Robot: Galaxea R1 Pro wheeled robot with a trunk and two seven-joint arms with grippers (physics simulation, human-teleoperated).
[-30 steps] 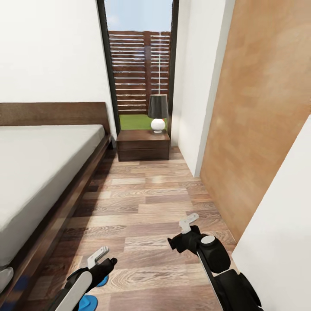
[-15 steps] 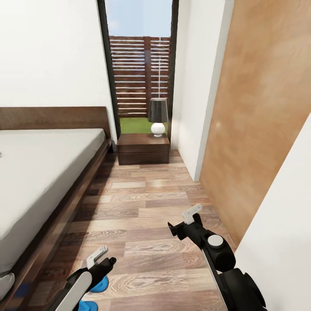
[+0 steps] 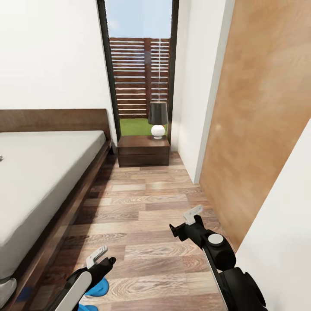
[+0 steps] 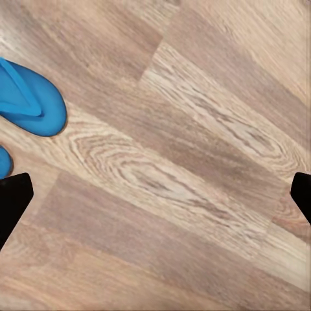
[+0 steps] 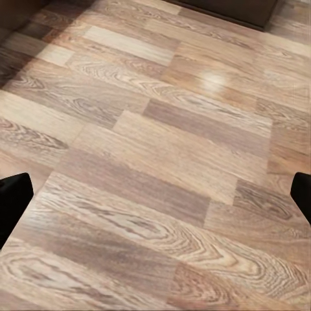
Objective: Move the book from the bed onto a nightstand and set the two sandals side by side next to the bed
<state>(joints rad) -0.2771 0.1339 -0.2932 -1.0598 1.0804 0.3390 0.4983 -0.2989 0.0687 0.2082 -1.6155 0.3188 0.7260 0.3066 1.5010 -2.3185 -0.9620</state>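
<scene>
Left wrist view: wood-plank floor (image 4: 181,168) beneath the open left gripper (image 4: 155,201).
One blue sandal (image 4: 29,100) lies flat on the planks at the frame's edge; a sliver of a second blue sandal (image 4: 3,162) shows just beside it. Two dark fingertips (image 4: 13,201) stand wide apart, holding nothing.

Bright, even daylight through tall window (image 3: 139,65) far ahead of me. Soft shadow along floor (image 3: 147,216) beside bed (image 3: 43,172) on my left. Pale glare patch on planks in my right wrist view. Renders clean, slightly soft; walls splay toward head view's edges. No motion blur.
</scene>
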